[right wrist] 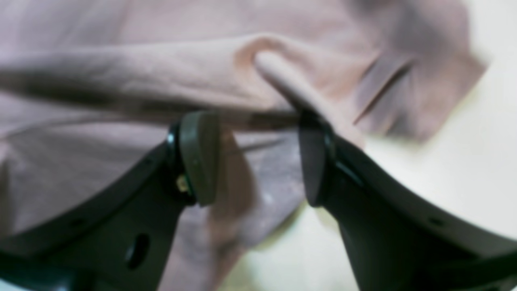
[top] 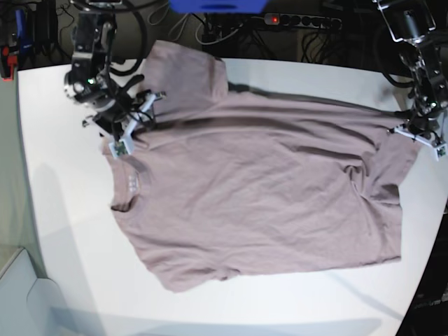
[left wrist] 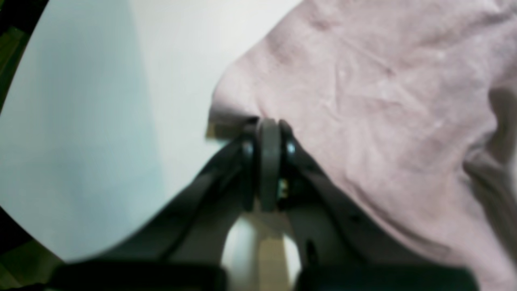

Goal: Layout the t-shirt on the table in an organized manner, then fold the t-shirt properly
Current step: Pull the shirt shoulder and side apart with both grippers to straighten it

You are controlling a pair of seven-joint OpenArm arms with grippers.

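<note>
A: Item one, the t-shirt [top: 259, 189]?

B: Dusty mauve, short-sleeved. Lies spread on the white surface [top: 63, 231], collar toward the base view's left, hem toward its right. Wrinkled across the body; the hem corner at far right is bunched and lifted. One sleeve points to the top of the view, the other to the bottom.

A: Item two, the left hand [left wrist: 268, 125]?

B: At the base view's right edge, on the hem corner. In the left wrist view its fingers are pressed together with the cloth's edge pinched at the tips; fabric fans out to the right of them, bare surface to the left.

A: Item three, the right hand [right wrist: 254, 157]?

B: At the base view's upper left, over the shoulder area beside the collar and the upper sleeve. Its fingers [right wrist: 200, 157] stand apart, with a raised ridge of cloth running just above the tips and shirt fabric showing in the gap. Whether the pads touch that ridge, I cannot tell; the view is blurred.
</note>
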